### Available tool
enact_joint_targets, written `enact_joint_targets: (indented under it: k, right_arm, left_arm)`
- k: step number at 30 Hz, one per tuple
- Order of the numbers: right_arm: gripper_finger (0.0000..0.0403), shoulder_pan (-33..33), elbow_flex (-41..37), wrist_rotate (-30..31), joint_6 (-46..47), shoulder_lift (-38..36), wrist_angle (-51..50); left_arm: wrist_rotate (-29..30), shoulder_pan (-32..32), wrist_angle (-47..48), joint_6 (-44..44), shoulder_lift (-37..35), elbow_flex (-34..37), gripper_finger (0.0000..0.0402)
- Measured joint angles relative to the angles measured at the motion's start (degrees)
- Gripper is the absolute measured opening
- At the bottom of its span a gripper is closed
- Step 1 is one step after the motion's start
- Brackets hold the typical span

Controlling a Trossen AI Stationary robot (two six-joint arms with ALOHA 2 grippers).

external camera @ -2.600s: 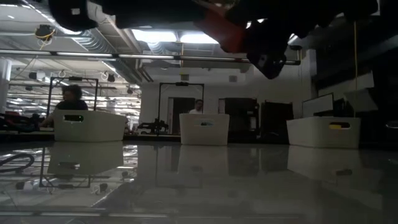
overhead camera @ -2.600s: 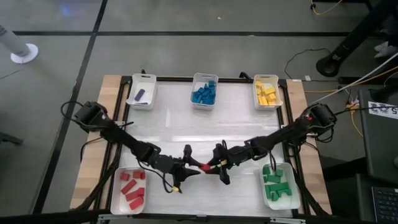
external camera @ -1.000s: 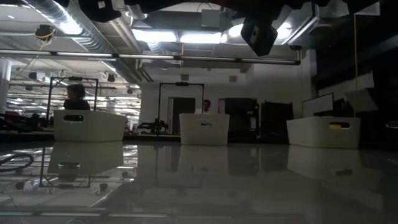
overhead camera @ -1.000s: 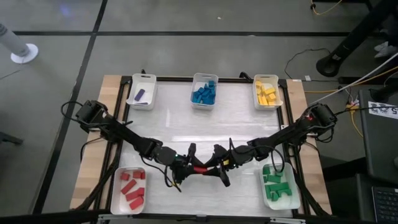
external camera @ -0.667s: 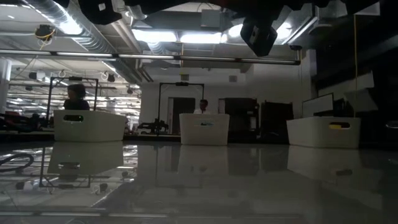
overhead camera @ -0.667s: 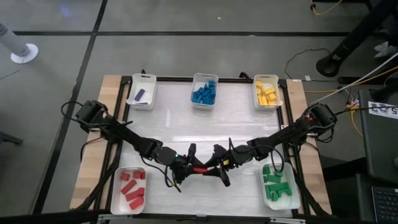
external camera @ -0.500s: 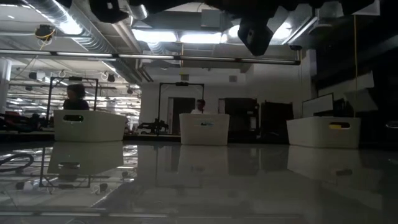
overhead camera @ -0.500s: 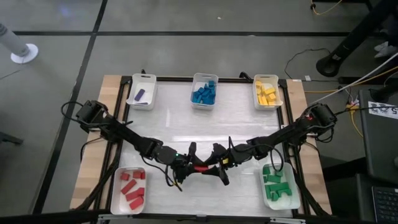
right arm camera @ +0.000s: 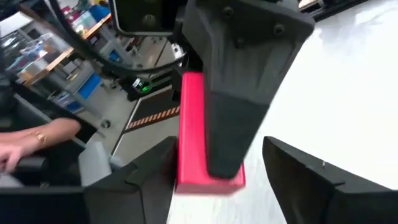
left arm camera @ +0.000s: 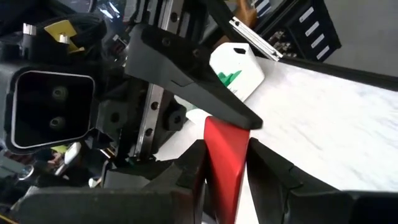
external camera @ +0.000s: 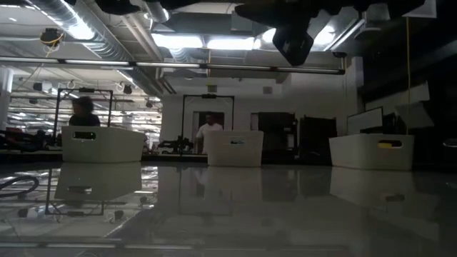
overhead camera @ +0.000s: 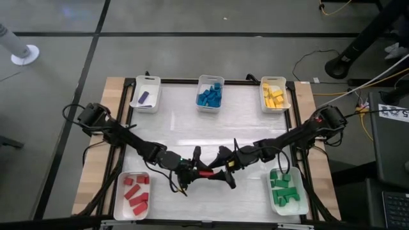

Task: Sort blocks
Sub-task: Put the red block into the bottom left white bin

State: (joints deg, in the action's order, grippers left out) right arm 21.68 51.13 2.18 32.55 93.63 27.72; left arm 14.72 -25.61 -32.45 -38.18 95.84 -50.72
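A red bar block [overhead camera: 206, 172] hangs above the table's near middle between the two grippers. My left gripper [overhead camera: 199, 171] comes from the left and is shut on it [left arm camera: 225, 162]. My right gripper [overhead camera: 221, 170] faces it from the right and is open. In the right wrist view its fingers [right arm camera: 143, 177] stand wide on either side of the red block [right arm camera: 193, 130]. The other blocks lie sorted by colour in white trays: red [overhead camera: 135, 193], green [overhead camera: 286, 190], purple [overhead camera: 144, 98], blue [overhead camera: 209, 96], yellow [overhead camera: 273, 96]. My left gripper pinches the red bar between its two fingers [left arm camera: 186, 174], by the end nearest the wrist [left arm camera: 224, 186]. The fingers come roughly level from the table's left and lie along the bar. The bar is lifted clear of the table, and its free end [left arm camera: 227, 127] sticks out toward the right gripper.
Three white trays [overhead camera: 210, 82] line the far edge and two sit at the near corners [overhead camera: 123, 191], [overhead camera: 305, 204]. The white table middle [overhead camera: 204, 128] lies bare between them. Both arms stretch low across the near half. People show in the room beyond [external camera: 208, 132].
My right gripper has crept a little toward the table's left, closer to the left gripper. The red bar and my left gripper have kept their place.
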Motion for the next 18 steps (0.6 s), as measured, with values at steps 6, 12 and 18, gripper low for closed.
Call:
enact_joint_targets:
  k: [6, 12, 18]
  right_arm:
    - [0.0222, -2.0, 0.1, -7.7, 0.2, -3.2, -6.1]
    - [0.0210, -3.7, 0.0, -9.1, -0.2, -7.4, -13.3]
    - [0.0205, -5.8, 0.0, -8.8, -3.0, -13.3, -25.5]
  left_arm:
    - [5.7, -1.9, 3.8, 3.0, -3.6, 0.0, 0.0081]
    - [8.7, -4.9, 14.8, 10.4, -10.2, 0.0, 0.0081]
    - [8.9, -9.5, 34.7, 27.2, -20.2, 0.0, 0.0081]
